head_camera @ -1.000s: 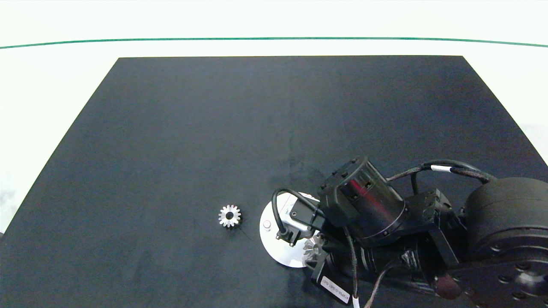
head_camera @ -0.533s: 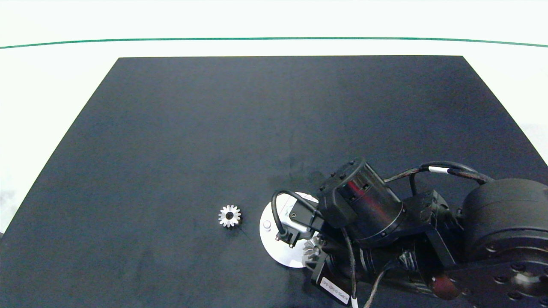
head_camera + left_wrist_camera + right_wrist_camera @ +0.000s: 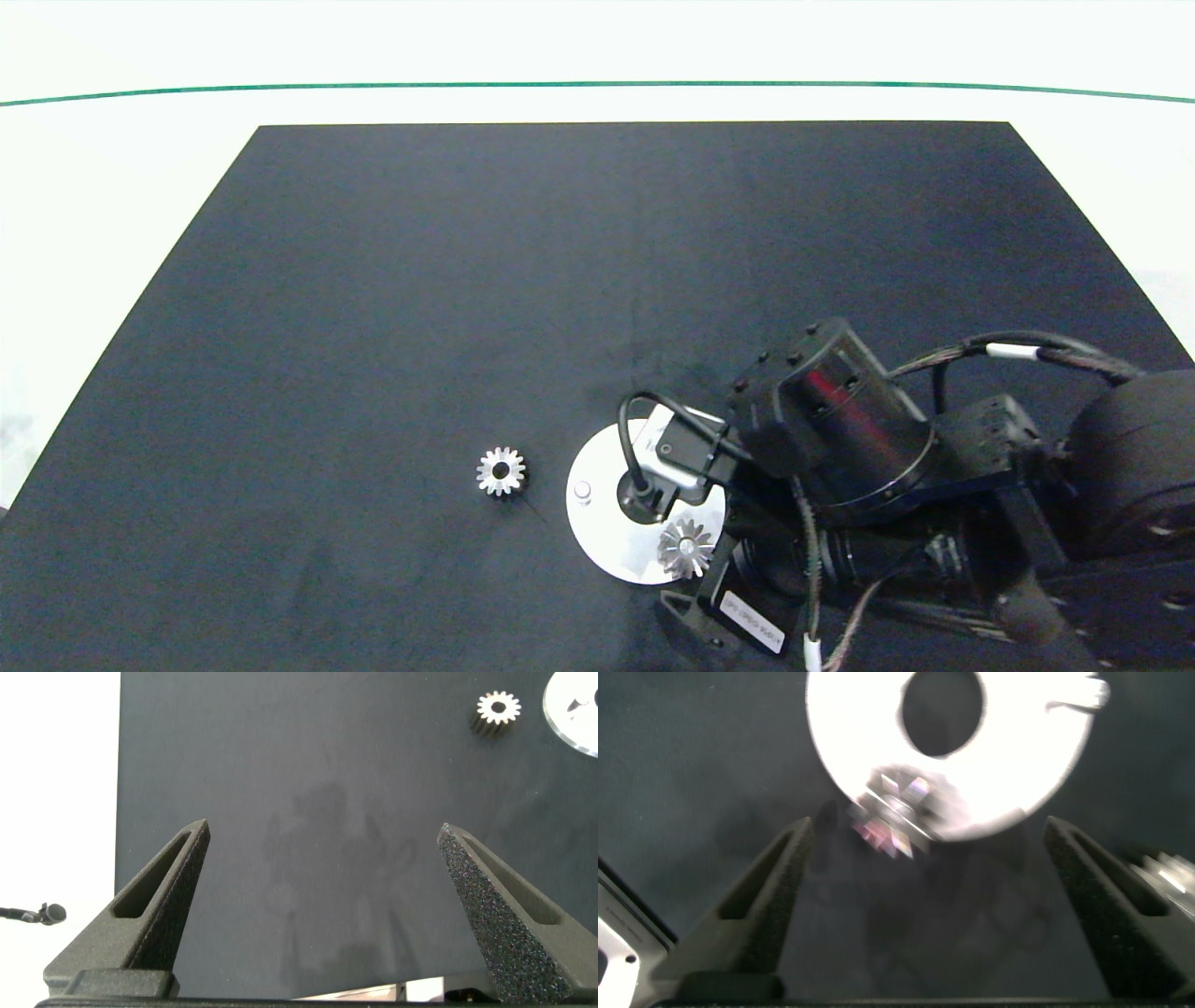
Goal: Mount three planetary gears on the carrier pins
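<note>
The white disc (image 3: 607, 537) lies on the mat's near middle, and one carrier pin (image 3: 583, 490) stands bare on its left side. One planetary gear (image 3: 684, 548) sits flat on the disc's near right rim; I cannot tell whether a pin passes through it. A second gear (image 3: 501, 471) lies loose on the mat left of the disc. My right arm (image 3: 840, 439) hangs over the disc's right half. In the right wrist view the right gripper (image 3: 926, 826) is open just off the blurred gear (image 3: 896, 812) and the disc (image 3: 850, 728). My left gripper (image 3: 322, 831) is open over bare mat, far from the loose gear (image 3: 498, 709).
A black mat (image 3: 467, 280) covers the white table, and a green line (image 3: 373, 89) runs along the far side. A blurred silvery shape (image 3: 1169, 873) shows beside one right finger; I cannot tell what it is.
The right arm has drawn back to the right and slightly away from the disc. The gear that sat tilted at its fingers now lies flat on the disc, and the centre hole shows.
</note>
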`<state>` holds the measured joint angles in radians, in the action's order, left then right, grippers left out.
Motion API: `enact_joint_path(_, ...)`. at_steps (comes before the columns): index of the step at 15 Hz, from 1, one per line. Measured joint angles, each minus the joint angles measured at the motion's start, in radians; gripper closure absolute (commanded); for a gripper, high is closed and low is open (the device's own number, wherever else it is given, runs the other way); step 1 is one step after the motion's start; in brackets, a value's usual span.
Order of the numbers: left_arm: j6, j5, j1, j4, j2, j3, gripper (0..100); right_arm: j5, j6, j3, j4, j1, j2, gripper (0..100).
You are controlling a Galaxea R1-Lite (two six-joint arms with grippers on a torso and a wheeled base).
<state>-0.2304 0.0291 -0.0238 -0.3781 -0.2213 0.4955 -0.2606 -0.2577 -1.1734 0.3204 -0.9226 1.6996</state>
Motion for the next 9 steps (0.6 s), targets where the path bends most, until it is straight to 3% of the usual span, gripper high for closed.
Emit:
enact_joint_path(2,0.0,0.0,0.0,0.0,0.0,-0.003,0,0.001,-0.002,0.004,0.047,0.05,-0.089,0)
enact_joint_path(4,0.0,0.0,0.0,-0.001,0.0,-0.004,0,0.013,-0.002,0.014,0.096,0.16,-0.161,0)
enact_joint_path(7,0.001,0.007,0.001,0.0,0.001,-0.004,0,0.082,-0.004,0.058,0.118,0.348,-0.224,0)
enact_joint_path(9,0.0,0.016,0.003,0.0,0.001,-0.003,0,0.123,-0.002,0.081,0.119,0.418,-0.23,0)
